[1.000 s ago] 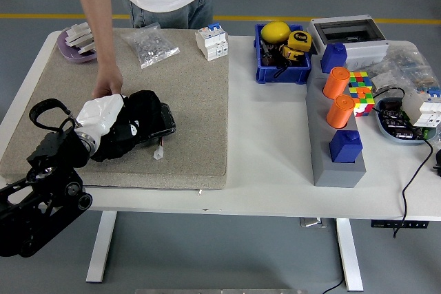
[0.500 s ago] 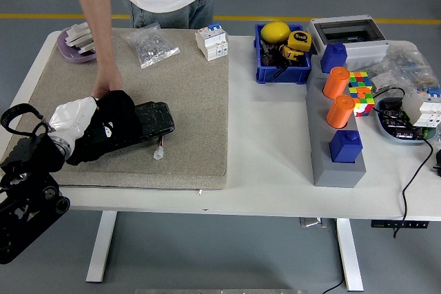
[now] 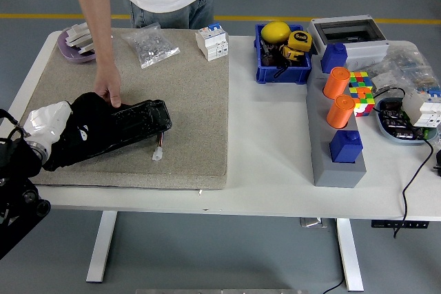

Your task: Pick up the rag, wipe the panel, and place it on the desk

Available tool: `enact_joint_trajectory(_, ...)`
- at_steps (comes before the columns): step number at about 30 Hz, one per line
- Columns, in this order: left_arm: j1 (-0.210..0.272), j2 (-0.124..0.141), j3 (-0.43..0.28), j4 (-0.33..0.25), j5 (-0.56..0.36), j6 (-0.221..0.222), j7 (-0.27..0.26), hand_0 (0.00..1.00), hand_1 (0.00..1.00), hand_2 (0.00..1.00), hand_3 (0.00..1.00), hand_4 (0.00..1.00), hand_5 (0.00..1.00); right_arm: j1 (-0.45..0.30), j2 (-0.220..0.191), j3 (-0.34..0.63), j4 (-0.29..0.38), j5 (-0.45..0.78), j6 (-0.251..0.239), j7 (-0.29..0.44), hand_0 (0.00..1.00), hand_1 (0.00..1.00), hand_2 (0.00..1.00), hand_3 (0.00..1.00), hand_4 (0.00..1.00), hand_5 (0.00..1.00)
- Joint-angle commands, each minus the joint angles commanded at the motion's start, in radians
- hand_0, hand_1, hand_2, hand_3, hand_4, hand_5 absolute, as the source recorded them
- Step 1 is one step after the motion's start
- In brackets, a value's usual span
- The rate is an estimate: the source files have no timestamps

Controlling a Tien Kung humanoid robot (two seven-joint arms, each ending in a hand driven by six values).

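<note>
Pressing rag (image 3: 83,132) on panel (image 3: 141,116), left hand (image 3: 47,123).

The left hand (image 3: 49,123), white-covered, presses a black rag (image 3: 83,129) onto the black panel (image 3: 134,120) lying on the beige mat (image 3: 186,101); a person's hand (image 3: 108,89) steadies the panel's far edge.

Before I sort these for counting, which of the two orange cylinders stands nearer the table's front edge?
The lower orange cylinder, just behind the near blue block.
</note>
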Motion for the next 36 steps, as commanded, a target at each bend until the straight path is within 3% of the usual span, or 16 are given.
enact_joint_trajectory(17,0.012,0.027,-0.110,0.067,0.015,0.011,-0.009,0.203,0.162,0.540,0.535,0.279,0.002,0.002,0.001,0.004,0.003,-0.006,-0.001,-0.001,0.752,0.615,0.639,0.624,0.998,0.633)
enact_joint_trajectory(25,-0.018,0.017,-0.101,0.169,-0.038,0.057,-0.049,0.204,0.163,0.538,0.536,0.278,0.002,0.004,0.004,0.006,0.006,-0.007,-0.002,-0.002,0.752,0.615,0.639,0.624,0.998,0.635)
enact_joint_trajectory(28,-0.039,0.009,-0.080,0.238,-0.078,0.099,-0.096,0.204,0.163,0.538,0.536,0.278,0.002,0.006,0.005,0.006,0.008,-0.009,-0.003,-0.002,0.752,0.615,0.639,0.624,0.998,0.635)
enact_joint_trajectory(29,-0.043,0.007,-0.076,0.254,-0.084,0.107,-0.105,0.225,0.237,0.554,0.557,0.377,0.002,0.007,0.005,0.007,0.008,-0.010,-0.004,-0.002,0.752,0.615,0.639,0.624,0.998,0.635)
enact_joint_trajectory(34,-0.066,0.002,-0.055,0.312,-0.092,0.152,-0.198,0.225,0.237,0.554,0.557,0.377,0.002,0.008,0.006,0.011,0.011,-0.013,-0.004,-0.002,0.752,0.615,0.639,0.624,0.998,0.635)
enact_joint_trajectory(35,-0.071,0.002,-0.050,0.322,-0.092,0.156,-0.218,0.365,0.472,0.556,0.564,0.580,0.002,0.008,0.006,0.010,0.011,-0.012,-0.004,-0.002,0.751,0.613,0.639,0.624,0.998,0.634)
enact_joint_trajectory(36,-0.073,0.003,-0.049,0.326,-0.092,0.156,-0.227,0.365,0.472,0.556,0.564,0.580,0.002,0.008,0.006,0.010,0.011,-0.012,-0.004,-0.002,0.751,0.613,0.639,0.624,0.998,0.634)
